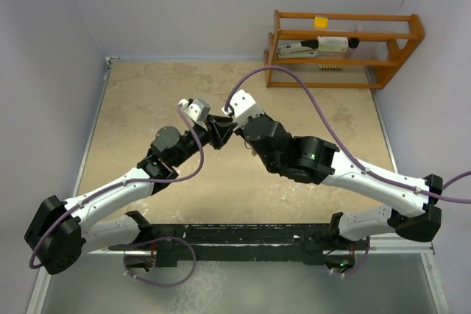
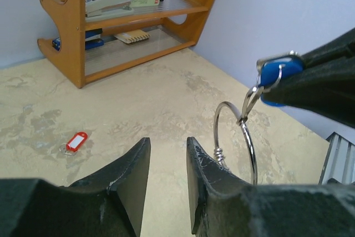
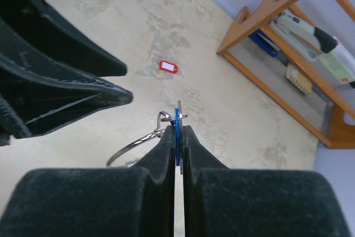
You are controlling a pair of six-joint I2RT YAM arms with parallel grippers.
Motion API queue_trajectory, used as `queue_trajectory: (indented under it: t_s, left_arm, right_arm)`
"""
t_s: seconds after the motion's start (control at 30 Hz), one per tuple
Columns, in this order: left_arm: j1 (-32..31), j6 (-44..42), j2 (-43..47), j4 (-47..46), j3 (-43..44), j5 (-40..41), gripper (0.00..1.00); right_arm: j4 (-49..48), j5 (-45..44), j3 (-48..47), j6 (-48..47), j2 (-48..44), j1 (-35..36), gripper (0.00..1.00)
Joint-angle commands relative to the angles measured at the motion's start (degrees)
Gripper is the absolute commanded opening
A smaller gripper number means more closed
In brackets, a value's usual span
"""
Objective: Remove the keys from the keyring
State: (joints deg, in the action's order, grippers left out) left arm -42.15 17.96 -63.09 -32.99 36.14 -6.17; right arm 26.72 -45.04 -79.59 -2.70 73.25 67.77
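Pale walls close three sides of a beige table [image 1: 147, 108], with a wooden rack [image 1: 342, 49] in the far right corner. The arms meet mid-table. From above we can make out only part of the ring and no keys, because the wrists cover the rest.

The right gripper [image 3: 178, 132] has its fingers pressed together on the blue key [image 2: 277, 73], held up off the table. The ring [image 2: 219, 151] hangs from that key by a small link. Its lower arc is hidden behind one finger of the left gripper [image 2: 168, 184], and we cannot tell whether it touches that finger. The left fingers stand apart with only table showing between them.

The red key [image 2: 76, 141] lies flat on the table, well apart from both grippers. Bare table runs from the grippers to the rack and to the left wall.
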Motion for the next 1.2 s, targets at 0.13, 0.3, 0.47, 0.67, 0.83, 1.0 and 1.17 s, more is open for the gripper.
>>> queue_trajectory:
  t_s: [0.13,0.3,0.47,0.67,0.83,1.0,1.17]
  left_arm:
    - [-0.8,-0.1,8.0,-9.2,-5.8,2.3,0.31]
    - [-1.0,0.3,9.9,-12.9,-7.9,3.8,0.37]
    - [-1.7,-0.2,7.7,-14.3,-6.7,5.7,0.49]
    - [-6.7,-4.3,5.0,-13.9,-4.4,10.4,0.56]
    - [-10.5,-7.1,3.8,-15.4,-3.9,12.8,0.59]
    - [-11.8,-8.2,2.9,-19.0,-4.7,14.8,0.62]
    - [-12.5,-10.4,1.1,-23.2,-5.0,17.6,0.63]
  right_arm:
    - [3.0,-10.2,-6.4,-1.6,1.3,1.5,0.0]
    - [7.2,-15.7,-10.3,-2.5,5.1,1.9,0.0]
    - [9.5,-20.1,-12.7,-3.3,8.2,2.7,0.0]
    - [8.3,-19.3,-13.4,-3.3,8.8,3.3,0.0]
    - [7.8,-17.9,-13.8,-2.8,9.5,3.7,0.0]
    - [7.4,-16.0,-14.0,-1.9,9.5,4.1,0.0]
    - [7.5,-14.6,-14.4,-1.0,9.4,4.4,0.0]
